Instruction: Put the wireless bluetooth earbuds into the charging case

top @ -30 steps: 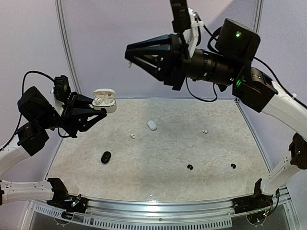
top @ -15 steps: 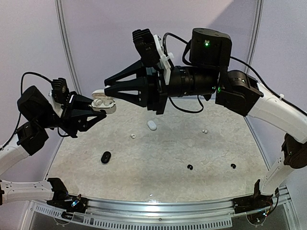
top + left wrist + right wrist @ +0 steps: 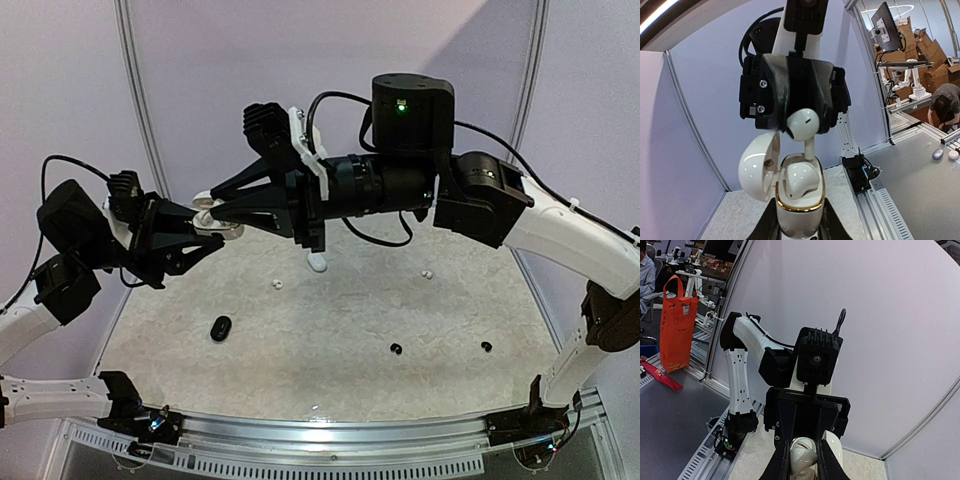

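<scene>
Top external: right tool (image 3: 213, 208) has brought its earbud (image 3: 802, 122) to the case (image 3: 797, 197).

On my screen the charging case (image 3: 795, 205) reads as glossy white plastic with a polished gold-coloured rim. The earbud (image 3: 802, 124) has the same smooth, shiny white shell, and both catch the light. The left gripper (image 3: 796, 227) and right gripper (image 3: 802, 460) look like matt black plastic with a faint sheen, while the table (image 3: 330, 340) looks pale, mottled and dull, edged by a bright metal rail (image 3: 330, 428).
</scene>
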Motion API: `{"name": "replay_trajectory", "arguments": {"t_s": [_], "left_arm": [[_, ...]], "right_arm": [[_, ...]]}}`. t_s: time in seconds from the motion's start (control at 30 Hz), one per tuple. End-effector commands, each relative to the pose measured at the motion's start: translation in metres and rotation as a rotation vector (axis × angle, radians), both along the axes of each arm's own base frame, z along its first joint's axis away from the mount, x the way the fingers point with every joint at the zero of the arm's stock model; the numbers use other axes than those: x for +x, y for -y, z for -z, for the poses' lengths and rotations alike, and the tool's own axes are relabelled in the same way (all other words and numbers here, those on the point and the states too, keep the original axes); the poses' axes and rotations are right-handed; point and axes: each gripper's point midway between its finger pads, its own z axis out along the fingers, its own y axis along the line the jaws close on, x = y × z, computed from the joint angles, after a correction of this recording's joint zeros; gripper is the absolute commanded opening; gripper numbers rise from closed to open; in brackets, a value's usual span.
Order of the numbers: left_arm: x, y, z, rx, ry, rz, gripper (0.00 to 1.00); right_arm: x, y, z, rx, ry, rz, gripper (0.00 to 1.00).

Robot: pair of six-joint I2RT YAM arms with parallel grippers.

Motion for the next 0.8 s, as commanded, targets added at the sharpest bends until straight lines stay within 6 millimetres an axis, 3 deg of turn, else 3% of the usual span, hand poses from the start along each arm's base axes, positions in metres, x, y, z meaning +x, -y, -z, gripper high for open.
{"name": "replay_trajectory", "arguments": {"t_s": [0.0,0.27,0.77], "left_arm": [[-0.006,-0.002,-0.004,-0.008,0.031,0.002,0.0],[-0.007,-0.003,-0.003,-0.01,0.031,0.003,0.0],[-0.006,-0.003,-0.003,-0.014,-0.002,-0.002,0.0]], "right_arm": [[0.006,-0.004,0.008,-0.029,0.031,0.044,0.0],[0.015,0.002,0.005,-0.02,0.057,0.101,0.0],[0.015,0.011,0.019,-0.1,0.09,0.112,0.01]]}}
